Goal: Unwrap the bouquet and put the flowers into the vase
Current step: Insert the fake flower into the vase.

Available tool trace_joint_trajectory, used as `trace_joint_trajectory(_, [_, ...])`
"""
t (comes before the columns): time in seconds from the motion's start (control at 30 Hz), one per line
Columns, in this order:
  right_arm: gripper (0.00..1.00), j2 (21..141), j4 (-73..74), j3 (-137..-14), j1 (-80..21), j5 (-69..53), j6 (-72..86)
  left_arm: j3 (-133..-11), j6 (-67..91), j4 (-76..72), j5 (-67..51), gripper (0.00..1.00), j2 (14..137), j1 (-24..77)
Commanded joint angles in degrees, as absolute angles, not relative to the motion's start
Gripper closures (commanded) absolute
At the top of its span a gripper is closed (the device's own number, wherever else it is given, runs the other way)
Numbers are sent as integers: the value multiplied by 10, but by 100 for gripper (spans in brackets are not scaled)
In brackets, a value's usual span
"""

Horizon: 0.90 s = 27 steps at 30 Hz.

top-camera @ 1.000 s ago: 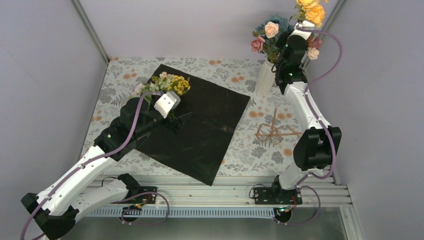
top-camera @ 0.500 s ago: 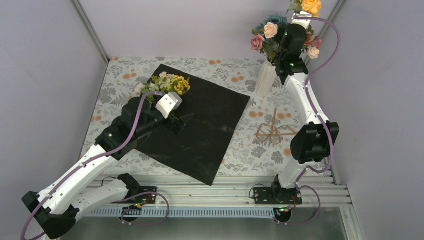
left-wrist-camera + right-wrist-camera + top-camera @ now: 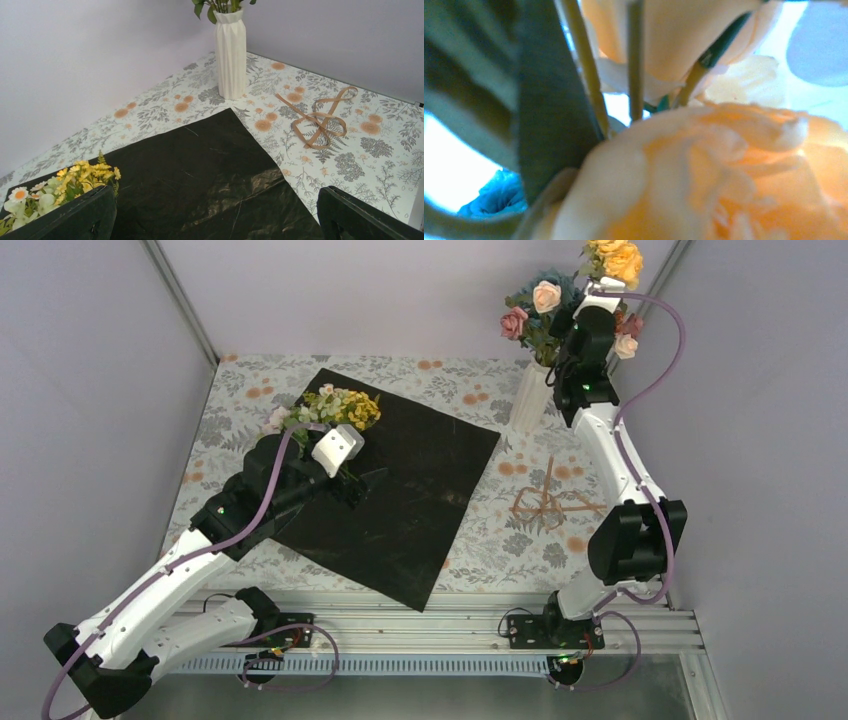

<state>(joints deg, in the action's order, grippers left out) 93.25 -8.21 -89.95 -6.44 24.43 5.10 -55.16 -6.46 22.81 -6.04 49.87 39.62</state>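
- Flowers (image 3: pixel 545 302) are in two lots. Pink, peach and teal fabric roses with green leaves stand in the vase (image 3: pixel 528 397). Ruffled orange blooms (image 3: pixel 617 260) show higher up, at the tip of the right arm.
- The vase is white and matte, tall and narrow, with sharp vertical folds and a zigzag rim. It stands upright on the bench (image 3: pixel 480 540) near the back wall, just off the far corner of the black sheet (image 3: pixel 420 490).
- The sheet is a square of thin, glossy, creased film, lying flat and turned like a diamond.
- Loose sprigs (image 3: pixel 340 407) lie on the sheet's left corner: small yellow tufts, white daisies with orange centres, pale green buds.
- A flat tan ribbon (image 3: pixel 547 502) lies in loose loops to the right of the sheet, apart from it.
- The cloth (image 3: pixel 250 390) covering the bench is pale, printed with grey leaves and orange blossoms.
- The left pincer (image 3: pixel 358 483) has its black fingers spread wide, high over the sheet and just beside the sprigs, with only bare film between them.
- The right pincer (image 3: pixel 600 292) is pressed together, up among the blooms above the vase. Its wrist view is filled with blurred peach petals, thin stems and a broad leaf. It nips a stem.
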Motion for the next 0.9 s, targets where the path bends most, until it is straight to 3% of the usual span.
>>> trace_joint_trajectory(0.0, [96, 928, -86, -875, -61, 264, 71, -548, -69, 221, -64, 0, 494, 397])
trace_joint_trajectory(0.43, [96, 920, -64, -949, -61, 255, 38, -548, -68, 220, -63, 0, 493, 397])
trace_joint_trajectory(0.87, [96, 948, -80, -849, -61, 233, 66, -547, -68, 222, -58, 0, 488, 397])
